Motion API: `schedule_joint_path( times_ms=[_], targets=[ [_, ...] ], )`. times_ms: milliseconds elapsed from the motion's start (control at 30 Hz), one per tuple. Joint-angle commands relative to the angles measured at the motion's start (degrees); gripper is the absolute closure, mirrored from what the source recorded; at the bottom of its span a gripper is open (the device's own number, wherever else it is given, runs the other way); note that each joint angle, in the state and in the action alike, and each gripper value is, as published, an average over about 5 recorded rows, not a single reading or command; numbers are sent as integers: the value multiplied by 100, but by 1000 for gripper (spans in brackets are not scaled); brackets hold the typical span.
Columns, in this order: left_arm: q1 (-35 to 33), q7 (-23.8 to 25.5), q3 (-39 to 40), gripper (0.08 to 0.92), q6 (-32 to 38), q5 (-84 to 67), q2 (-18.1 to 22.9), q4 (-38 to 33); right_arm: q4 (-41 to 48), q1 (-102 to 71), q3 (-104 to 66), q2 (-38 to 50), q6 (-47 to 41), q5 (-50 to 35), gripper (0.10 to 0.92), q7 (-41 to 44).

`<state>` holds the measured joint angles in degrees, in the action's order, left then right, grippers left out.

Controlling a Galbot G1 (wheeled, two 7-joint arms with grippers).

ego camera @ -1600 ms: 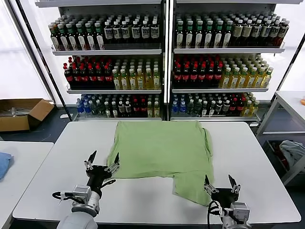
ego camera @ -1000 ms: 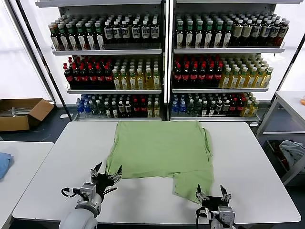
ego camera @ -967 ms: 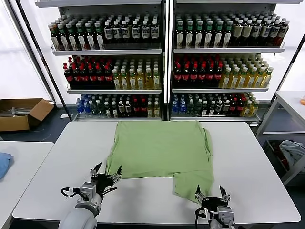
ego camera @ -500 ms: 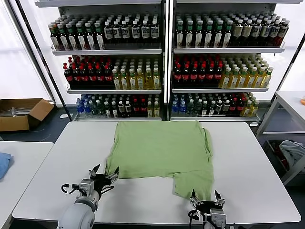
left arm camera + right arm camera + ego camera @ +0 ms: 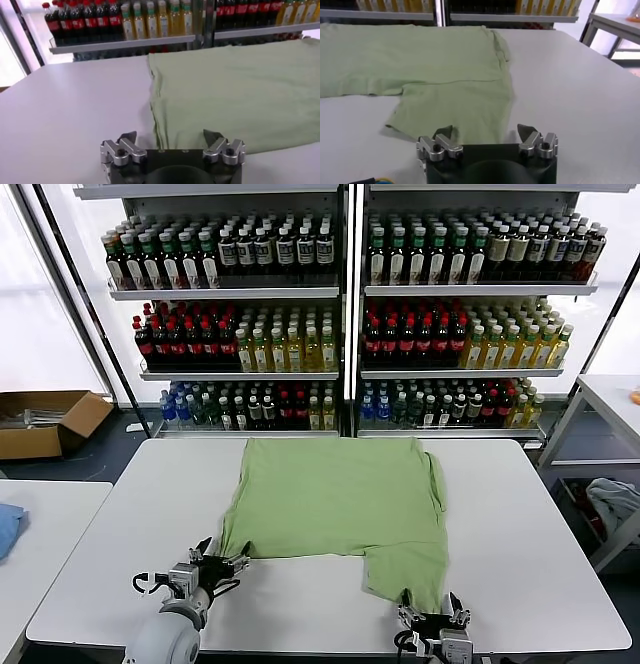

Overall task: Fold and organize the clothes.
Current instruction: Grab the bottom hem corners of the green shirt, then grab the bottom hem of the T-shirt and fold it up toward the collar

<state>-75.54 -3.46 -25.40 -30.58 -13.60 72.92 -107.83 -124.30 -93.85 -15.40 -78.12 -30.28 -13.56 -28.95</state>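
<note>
Grippers closing in on shirt (image 5: 340, 509) near edge: left gripper (image 5: 222, 564) wide at left corner, right gripper (image 5: 431, 617) narrowing around right hem, both having dropped lower; grasp imminent.

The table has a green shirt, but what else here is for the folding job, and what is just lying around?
For the job: green shirt, left end effector, right end effector.

Just lying about: bottles on shelves, cardboard box, blue cloth, grey-white fabric bundle.
</note>
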Motion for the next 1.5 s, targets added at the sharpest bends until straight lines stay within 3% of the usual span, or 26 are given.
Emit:
schedule_joint_path(
  times_ms=[33,567,833,1067,1300,1500],
  targets=[
    [-121,37,13,246,-45,-5,12,22,42,-71,24,-14,30,-23,431,6],
    [-374,95,161,704,-68,-19,143,-140,27,-239,-214,121,528,-6,889,436],
    [-347,61,143,902,479,-45,220,-613,-494,-10,-413,112,1029,29,918,890],
    [7,-104,82,912,920,-298,224,-804,-716,637,-570,135,945,33,918,920],
    [884,-265,175,912,1163,-621,134,-103,118,1609,-625,152,1096,37,918,976],
    [1800,-325,375,912,1210,-781,102,899,1178,2656,-553,219,1213,9,918,1067]
  ],
)
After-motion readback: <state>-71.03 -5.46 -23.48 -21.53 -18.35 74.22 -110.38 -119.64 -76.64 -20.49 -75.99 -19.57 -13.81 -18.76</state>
